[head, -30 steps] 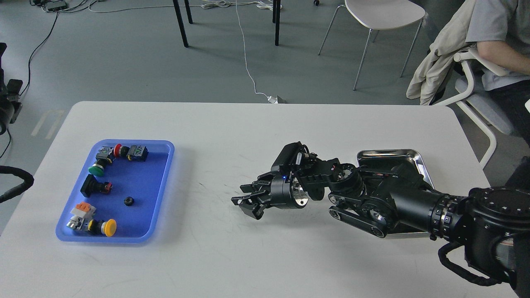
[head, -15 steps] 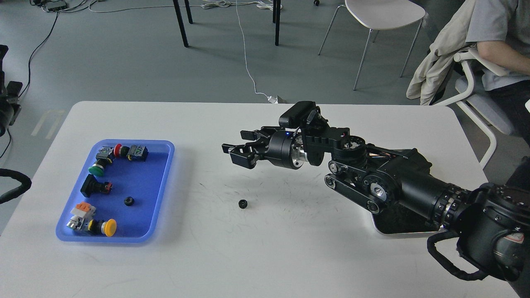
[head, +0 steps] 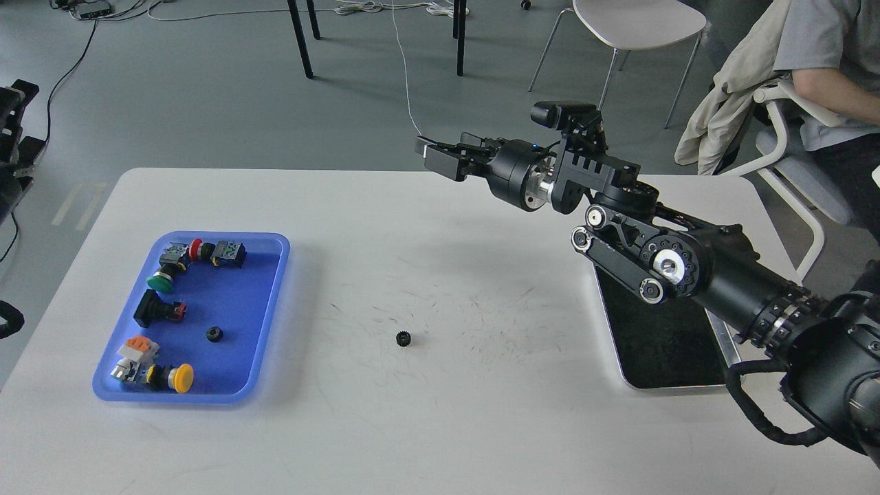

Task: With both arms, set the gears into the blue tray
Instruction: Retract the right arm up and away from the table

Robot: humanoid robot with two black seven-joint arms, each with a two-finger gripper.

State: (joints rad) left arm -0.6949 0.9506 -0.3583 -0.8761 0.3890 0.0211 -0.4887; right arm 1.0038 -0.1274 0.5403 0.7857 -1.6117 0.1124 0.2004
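One small black gear (head: 403, 337) lies on the white table, near its middle and right of the blue tray (head: 261, 309). A second gear (head: 214, 334) rests inside that tray among coloured push-buttons. My right gripper (head: 440, 150) hangs high above the table's far edge, open and holding nothing, well above and behind the loose gear. Of my left arm only a dark part (head: 14, 137) shows at the left edge, and its fingers cannot be told apart.
A steel tray with a dark interior (head: 687, 387) lies at the right under my right arm. Push-buttons with green (head: 160, 282), red (head: 196, 249) and yellow (head: 181, 378) caps sit in the blue tray. Chairs and a seated person are behind the table.
My right gripper let the gear go onto the table and rose up and to the right, away from it. The dark left-arm part at the left edge shifted only slightly.
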